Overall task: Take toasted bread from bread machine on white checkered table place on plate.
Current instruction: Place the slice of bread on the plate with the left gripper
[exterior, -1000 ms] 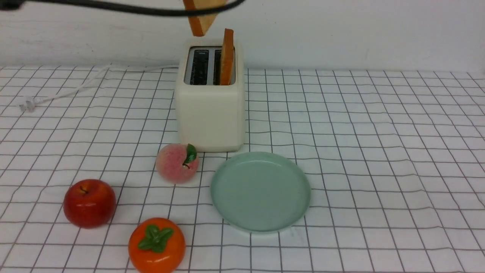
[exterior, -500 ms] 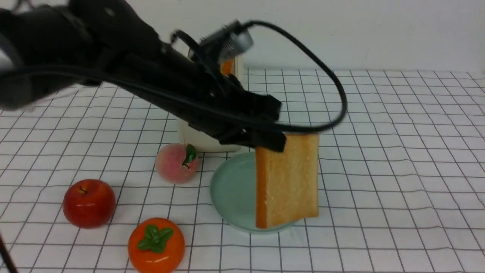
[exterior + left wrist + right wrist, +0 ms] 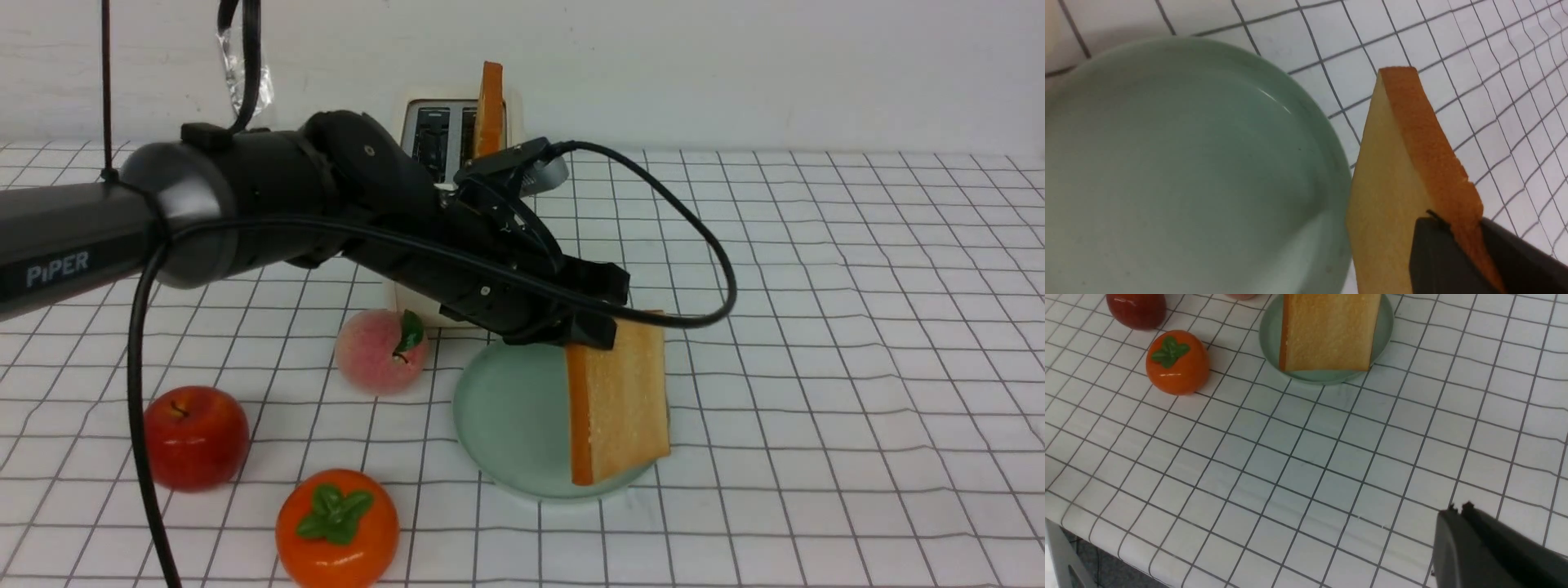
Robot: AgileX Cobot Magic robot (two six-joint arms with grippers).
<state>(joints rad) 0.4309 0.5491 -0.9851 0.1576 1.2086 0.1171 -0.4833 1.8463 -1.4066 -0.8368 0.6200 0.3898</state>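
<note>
Left gripper (image 3: pixel 600 325) around top of toast (image 3: pixel 622 408)

The toast (image 3: pixel 624 400) is seen as rough, porous and matt. The plate (image 3: pixel 506 408) is finished smooth with a soft sheen. The counter (image 3: pixel 816 327) is covered in matt, rippled cloth. The apple (image 3: pixel 196 437) and the orange fruit (image 3: pixel 336 527) are seen as glossy; the peach (image 3: pixel 380 351) is left matt.

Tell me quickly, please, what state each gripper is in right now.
Left gripper: shut on a slice of toasted bread, held on edge.
Right gripper: shut, holding nothing.
</note>
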